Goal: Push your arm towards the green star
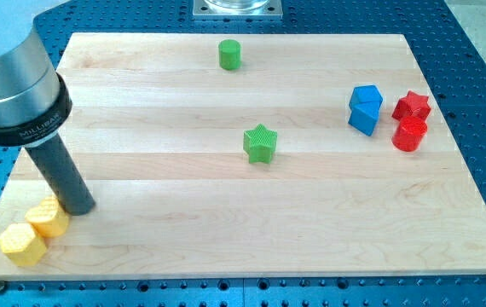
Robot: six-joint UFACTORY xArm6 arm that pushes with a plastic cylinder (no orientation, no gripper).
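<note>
Left to right across the tabletop (141, 247). At the view's lower left, two yellow blocks lie touching: the yellow hexagonal block (21, 245) nearest the corner and a second yellow block (49, 218) just up and right of it, its shape partly hidden. My tip (79, 207) rests touching or just beside this second block, on its right side; the rod slants up to the grey motor housing (13, 85) at the view's upper left. The arm carries no jaws, so none can be open or closed; only the rod makes contact. Near the centre stands the green star (260, 143), the target, well apart from the tip, up and to the right, with bare wood between, so a straight slide looks unobstructed. The green cylinder (229, 54) sits near the top edge. At the right, the blue block (365, 109), red star (412, 106) and red cylinder (409, 135) cluster clear of that path.
</note>
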